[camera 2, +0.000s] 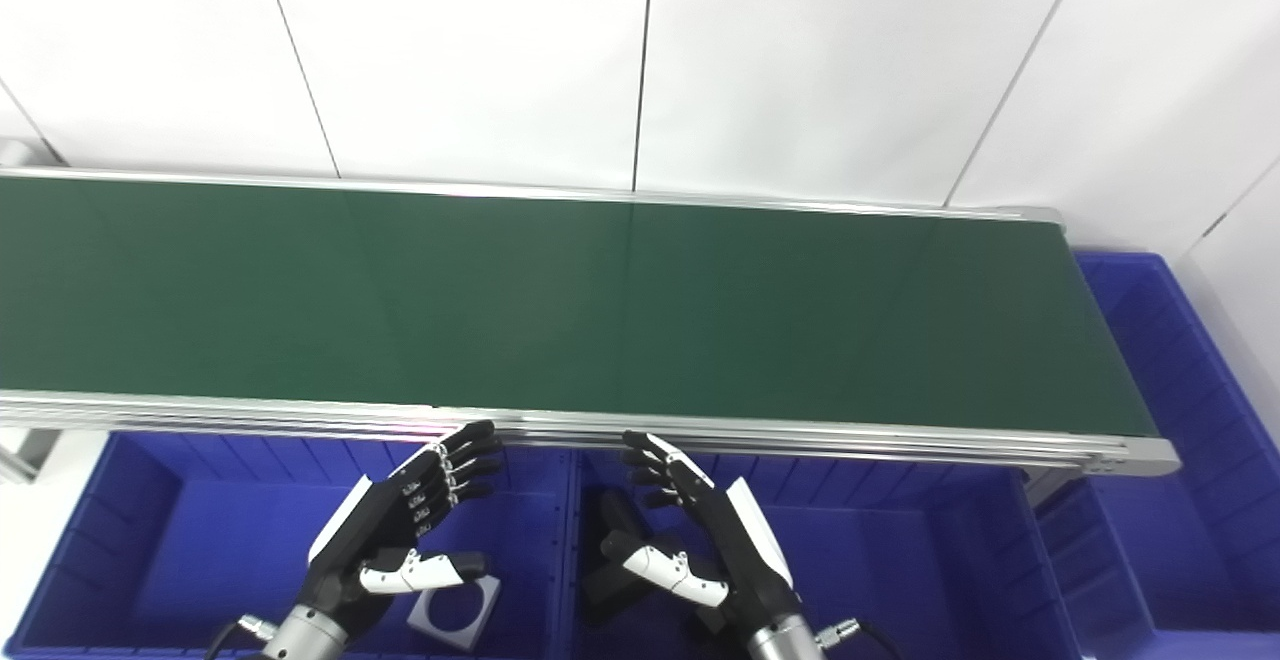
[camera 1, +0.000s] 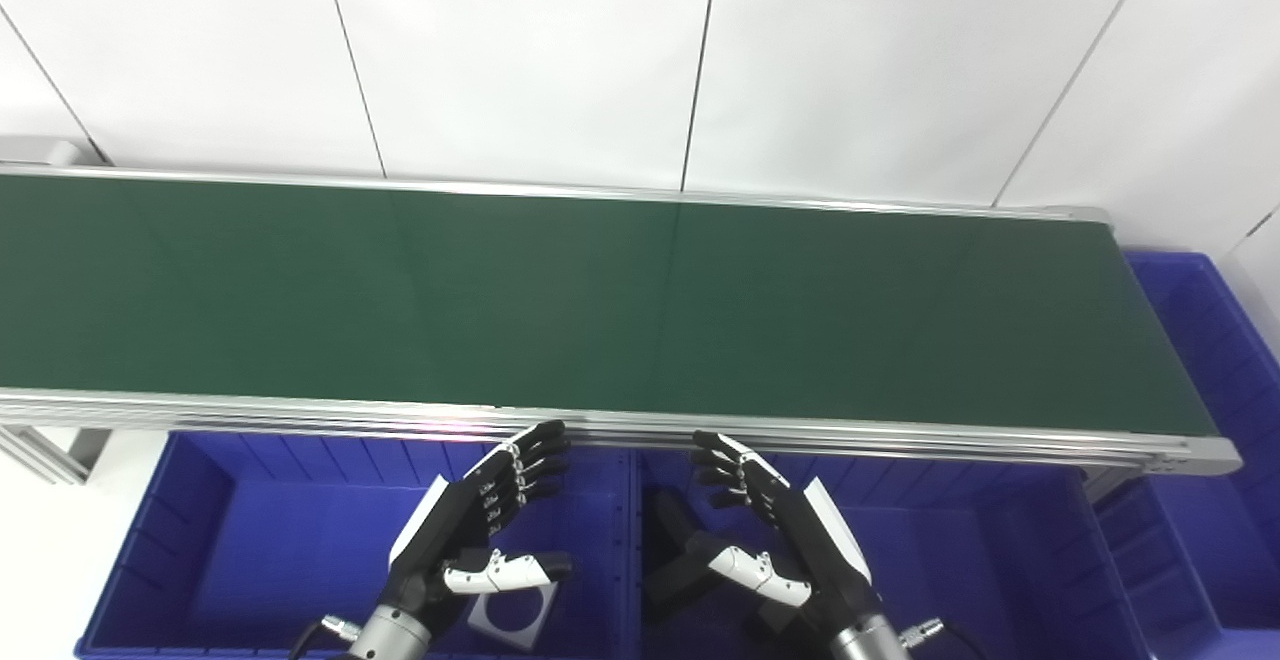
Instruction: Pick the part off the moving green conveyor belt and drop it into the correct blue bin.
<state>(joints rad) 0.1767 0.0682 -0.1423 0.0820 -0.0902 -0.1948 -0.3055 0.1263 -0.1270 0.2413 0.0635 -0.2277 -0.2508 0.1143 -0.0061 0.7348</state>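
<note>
1. Part: none on the dark green conveyor belt [camera 1: 600,300]; handling unjudgeable until you see one.
2. Pale square plate with round hole [camera 1: 512,618], black block [camera 2: 612,562]: already binned, in left blue plastic bin [camera 1: 230,540] and middle blue plastic bin [camera 1: 990,550].
3. Left hand [camera 1: 470,530], right hand [camera 1: 775,530]: fingers apart, empty.

Conveyor belt [camera 1: 600,300] behind two bins [camera 1: 250,540] [camera 1: 980,550]; third bin [camera 1: 1210,370] right.

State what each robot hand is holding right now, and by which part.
Nothing is held. The left robot hand and right robot hand both hover open above the blue bins, and the conveyor belt carries no part.
</note>
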